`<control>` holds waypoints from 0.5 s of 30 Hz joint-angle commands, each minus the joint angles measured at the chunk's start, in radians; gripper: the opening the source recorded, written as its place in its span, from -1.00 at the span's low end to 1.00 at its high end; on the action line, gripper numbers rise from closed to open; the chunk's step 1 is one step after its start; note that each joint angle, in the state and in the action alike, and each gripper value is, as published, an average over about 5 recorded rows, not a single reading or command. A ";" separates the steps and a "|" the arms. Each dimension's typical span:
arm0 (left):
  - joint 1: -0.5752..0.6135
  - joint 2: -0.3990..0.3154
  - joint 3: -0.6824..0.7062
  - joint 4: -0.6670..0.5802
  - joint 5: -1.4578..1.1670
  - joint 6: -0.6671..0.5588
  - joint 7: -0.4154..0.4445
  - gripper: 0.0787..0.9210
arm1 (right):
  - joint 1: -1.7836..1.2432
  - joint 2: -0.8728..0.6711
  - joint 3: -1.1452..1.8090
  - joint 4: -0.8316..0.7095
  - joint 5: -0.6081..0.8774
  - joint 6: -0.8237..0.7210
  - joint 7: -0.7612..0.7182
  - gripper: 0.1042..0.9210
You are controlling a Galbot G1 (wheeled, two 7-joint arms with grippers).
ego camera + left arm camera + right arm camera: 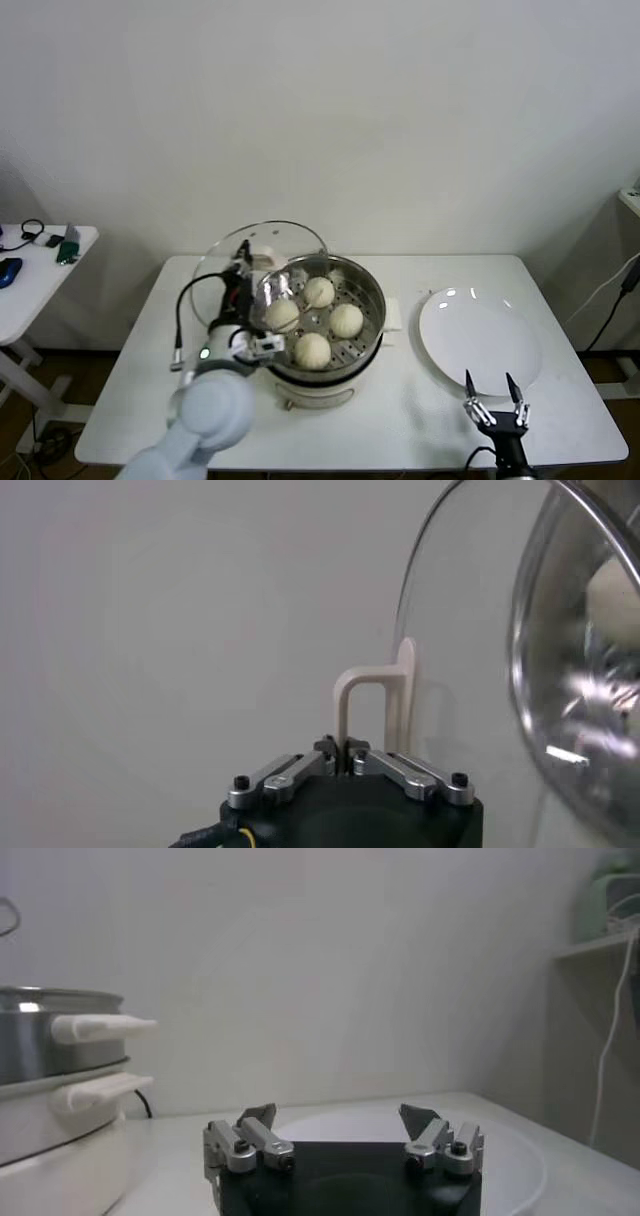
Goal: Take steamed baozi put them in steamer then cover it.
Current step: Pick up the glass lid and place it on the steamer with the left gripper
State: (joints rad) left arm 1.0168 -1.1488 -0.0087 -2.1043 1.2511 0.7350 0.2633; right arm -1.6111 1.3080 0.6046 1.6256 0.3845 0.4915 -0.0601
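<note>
Right gripper [496, 388]: spread wide, empty, beside white plate [480, 340].
Left gripper [350, 762]: clenched on cover [262, 262] handle, lid tilted beside steamer [372, 300].
Steamed baozi [346, 320]: four inside.

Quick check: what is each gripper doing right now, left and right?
Left gripper: shut on the cover handle, lid held tilted beside the steamer.
Right gripper: open, empty, over the plate.

Nothing for you to read here, no text, labels, brands or numbers legible on anything.
</note>
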 commanded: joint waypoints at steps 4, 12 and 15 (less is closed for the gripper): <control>-0.075 -0.300 0.189 0.150 0.255 0.050 0.107 -0.86 | 0.003 0.001 0.005 -0.043 -0.003 0.035 0.003 0.76; 0.000 -0.374 0.183 0.174 0.338 0.030 0.090 -0.86 | 0.011 -0.003 0.008 -0.065 0.000 0.048 0.006 0.76; 0.032 -0.377 0.174 0.170 0.363 0.019 0.088 -0.86 | 0.016 -0.005 0.005 -0.077 0.000 0.054 0.006 0.76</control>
State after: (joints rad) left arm 0.9923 -1.4099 0.1314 -1.9796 1.4842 0.7365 0.3310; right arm -1.6009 1.3039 0.6118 1.5732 0.3847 0.5326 -0.0549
